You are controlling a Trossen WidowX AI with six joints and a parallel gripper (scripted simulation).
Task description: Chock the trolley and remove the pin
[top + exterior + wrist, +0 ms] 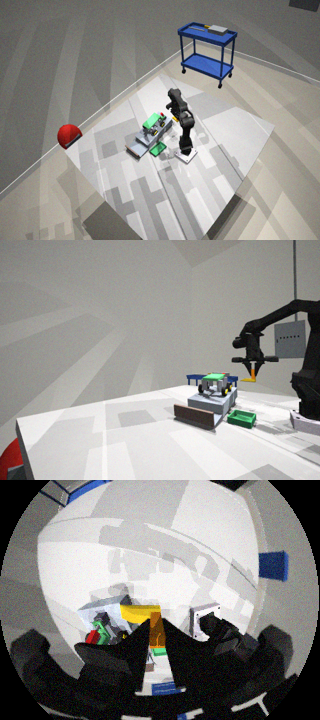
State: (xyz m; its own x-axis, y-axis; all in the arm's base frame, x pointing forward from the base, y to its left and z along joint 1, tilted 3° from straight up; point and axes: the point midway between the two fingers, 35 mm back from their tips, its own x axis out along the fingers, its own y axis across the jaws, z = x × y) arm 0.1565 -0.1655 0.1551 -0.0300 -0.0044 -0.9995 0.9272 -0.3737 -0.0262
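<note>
My gripper [253, 370] [155, 621] is shut on the upright orange handle of the chock [175, 118] [248, 380] [140, 613]. The chock hangs in the air beside the ramp's uphill end, its yellow wedge pointing toward the ramp side. The trolley [151, 120] [214, 377], with a green top and yellow-hubbed wheels, stands on the grey ramp [141, 147] [205, 404] [102, 606]. The red-headed stop pin [162, 113] [92, 637] is at its uphill end; its shaft is hidden. The green tray [161, 151] [239, 422] [159, 651] sits beside the ramp's lower part.
A brown end board [132, 151] [193, 415] stands across the ramp's foot. The arm's pale base plate [307, 423] is to the right of the tray. A blue cart [206, 65] stands on the floor beyond the table, and a red ball [67, 133] is by the table's left edge.
</note>
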